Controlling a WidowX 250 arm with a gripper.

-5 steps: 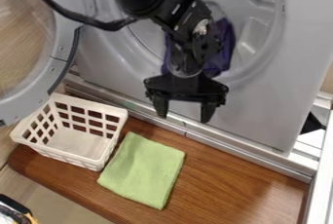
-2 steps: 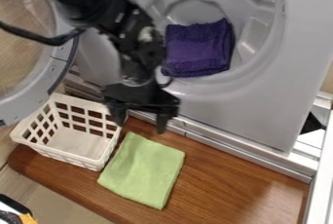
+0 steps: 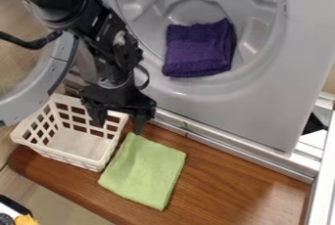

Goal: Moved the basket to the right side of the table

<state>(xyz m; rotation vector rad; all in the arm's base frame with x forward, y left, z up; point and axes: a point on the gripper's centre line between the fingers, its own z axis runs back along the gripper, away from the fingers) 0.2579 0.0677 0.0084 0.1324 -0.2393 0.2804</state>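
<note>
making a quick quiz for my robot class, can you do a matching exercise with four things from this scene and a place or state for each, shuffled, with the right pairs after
Things
1. white plastic basket
2. light green square cloth
3. dark purple towel
4. black two-finger claw

Places and states
A. inside the round grey drum
B. hanging down with its two fingers apart
C. at the left end of the brown wooden tabletop
D. lying flat just right of the basket

Right pairs
1-C, 2-D, 3-A, 4-B
</note>
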